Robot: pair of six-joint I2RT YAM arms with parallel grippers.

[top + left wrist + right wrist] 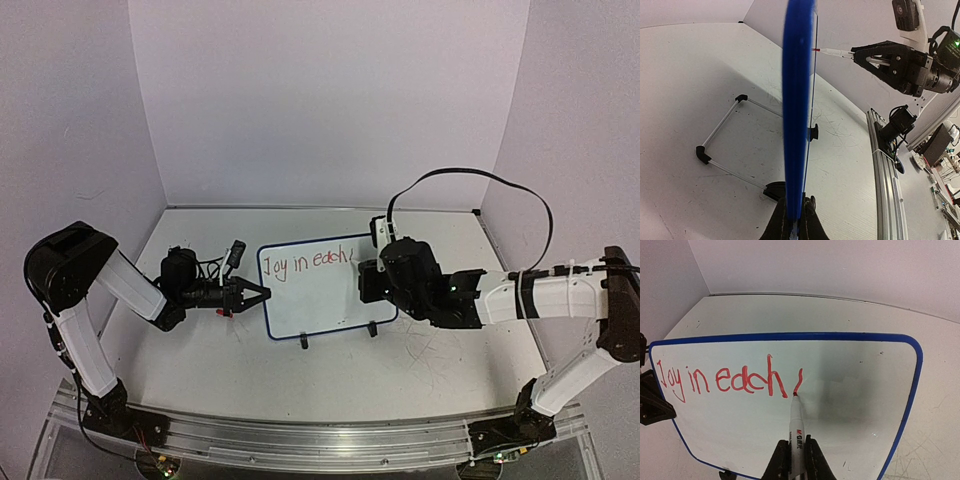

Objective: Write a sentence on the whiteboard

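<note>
Whiteboard (330,300), small glossy white, blue-rimmed, stands on white tabletop (420,375), left edge pinched by my left tool (258,293). My right tool (796,451) pinches white red-tipped marker (795,422), tip touching board after red handwriting (720,380) "Joy in each".

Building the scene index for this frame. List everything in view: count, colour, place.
whiteboard: one, white with blue rim, standing mid-table
sentence: one unfinished line, red, "Joy in each" plus one stroke, upper left of the board
marker: one, white body with red tip, tip on the board
feet: two, black, under the board's lower edge
table: one, white and scuffed
rail: one, silver, near edge
left gripper: one, black, shut on the whiteboard's edge
right gripper: one, black, shut on the marker
</note>
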